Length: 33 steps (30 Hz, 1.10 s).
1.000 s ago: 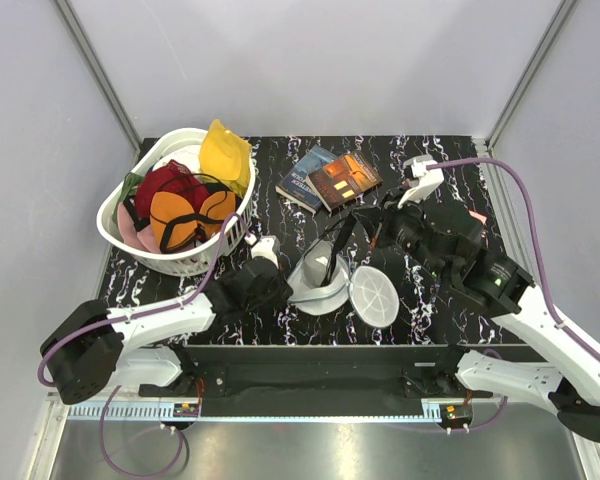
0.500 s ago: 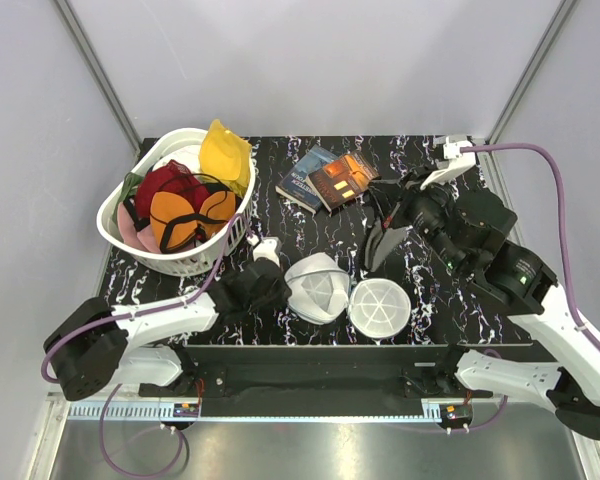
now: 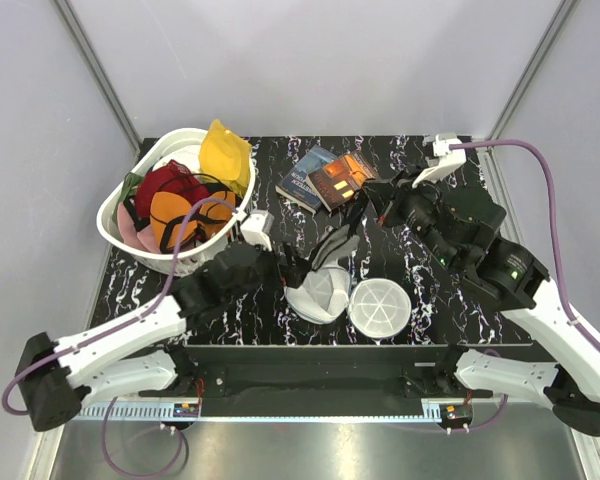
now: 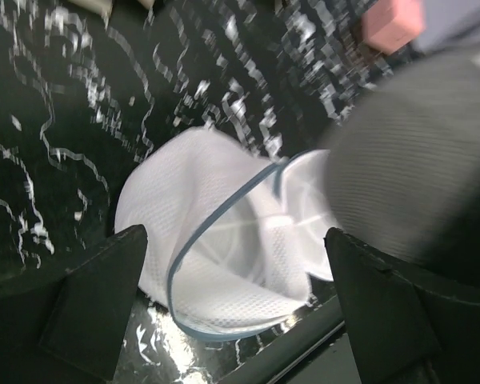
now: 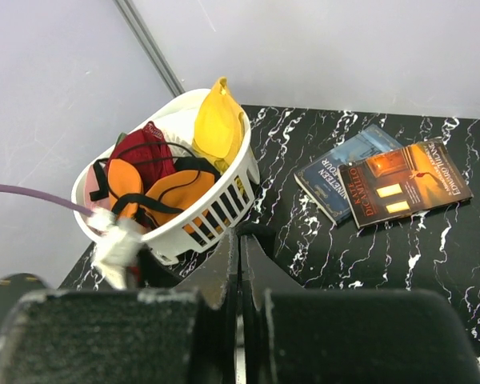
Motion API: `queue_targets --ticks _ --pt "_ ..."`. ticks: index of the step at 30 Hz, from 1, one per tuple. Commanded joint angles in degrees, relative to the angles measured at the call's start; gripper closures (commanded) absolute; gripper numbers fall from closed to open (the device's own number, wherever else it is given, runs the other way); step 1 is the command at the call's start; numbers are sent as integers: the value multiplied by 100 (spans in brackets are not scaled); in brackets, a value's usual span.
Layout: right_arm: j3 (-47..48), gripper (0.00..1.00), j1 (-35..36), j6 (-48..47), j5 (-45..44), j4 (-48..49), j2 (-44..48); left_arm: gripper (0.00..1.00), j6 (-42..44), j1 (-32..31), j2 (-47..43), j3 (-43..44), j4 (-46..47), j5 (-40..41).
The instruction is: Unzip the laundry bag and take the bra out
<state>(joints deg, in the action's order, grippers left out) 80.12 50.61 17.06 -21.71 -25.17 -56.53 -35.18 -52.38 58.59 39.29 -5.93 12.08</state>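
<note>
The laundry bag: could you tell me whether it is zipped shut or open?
Open: the laundry bag gapes along its zip edge, its mesh inside showing.

Left arm and right arm are the same deal: white shells, chunky black joints, a white wrist camera and a purple cable each.

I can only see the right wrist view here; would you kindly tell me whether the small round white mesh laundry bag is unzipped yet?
Observer: Yes, the white mesh laundry bag lies unzipped, and nothing dark shows inside it.
Operator: Thank you. Where is the small black bra?
Observer: In the top view, the black bra hangs from the shut right gripper, trailing down toward the bag.
Operator: And the left gripper?
Observer: The left gripper is open, with its fingers up in the air near the hanging bra.
</note>
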Motion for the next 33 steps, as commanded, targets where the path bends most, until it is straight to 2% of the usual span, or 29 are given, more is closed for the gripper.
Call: queue_targets --ticks 1,6,9,14,20,26,33 --pt "74 100 28 105 141 179 -138 1 642 -79 -865 27 57 -161" --pt "180 100 19 157 299 179 -340 1 1117 -88 -2006 -324 215 -398" --pt "224 100 19 192 370 179 -454 1 1259 -88 -2220 -317 443 -794" --pt "241 100 19 298 422 205 -560 1 1136 -132 -1414 122 461 -1075" --pt "215 100 19 439 466 240 -613 1 908 -404 -543 667 575 -497" --pt "171 100 19 561 703 319 -649 1 1179 -607 -208 896 1164 -206" --pt "75 100 37 737 967 469 -648 1 1198 -651 223 1124 1279 75"
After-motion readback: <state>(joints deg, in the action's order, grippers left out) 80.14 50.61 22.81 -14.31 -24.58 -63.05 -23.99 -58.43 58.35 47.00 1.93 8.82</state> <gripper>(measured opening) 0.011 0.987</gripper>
